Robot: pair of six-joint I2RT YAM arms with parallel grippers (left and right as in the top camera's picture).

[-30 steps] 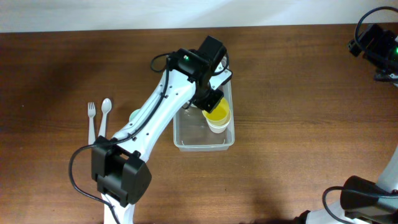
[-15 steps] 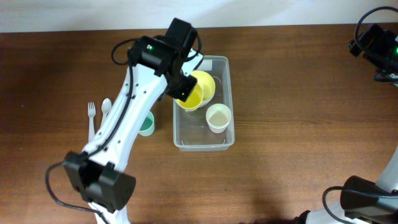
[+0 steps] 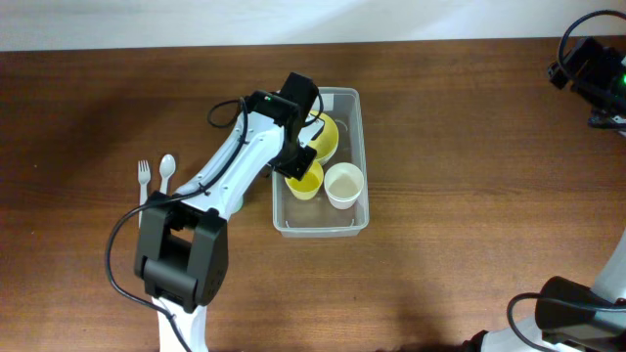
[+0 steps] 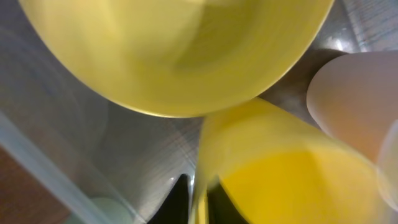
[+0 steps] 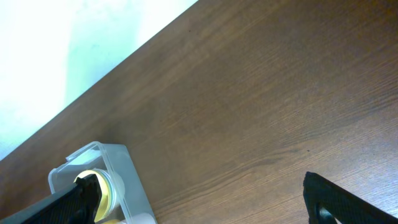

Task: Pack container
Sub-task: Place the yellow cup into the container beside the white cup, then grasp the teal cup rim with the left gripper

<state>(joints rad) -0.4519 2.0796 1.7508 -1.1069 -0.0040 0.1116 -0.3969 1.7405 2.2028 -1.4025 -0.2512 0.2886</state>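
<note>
The clear container (image 3: 319,219) lies mid-table. It holds a yellow bowl (image 3: 327,135), a yellow cup (image 3: 307,183) and a cream cup (image 3: 343,184). My left gripper (image 3: 298,163) is inside it, shut on the yellow cup's wall. In the left wrist view its black fingertips (image 4: 179,200) pinch the yellow cup (image 4: 292,180) just below the bowl (image 4: 180,56), with the cream cup (image 4: 354,99) to the right. My right gripper (image 3: 585,70) hovers at the far right table edge, open and empty (image 5: 208,199). The container (image 5: 118,165) shows small in its view.
A white fork (image 3: 144,177) and a white spoon (image 3: 166,169) lie left of the left arm. A pale green object (image 4: 107,209) shows through the container wall (image 4: 37,155) outside the bin. Bare brown wood lies between the container and the right gripper.
My left gripper swung left with the yellow cup, away from the cream cup, then came down beside the yellow bowl. The arm now covers the green cup beside the container. The right arm has not moved.
</note>
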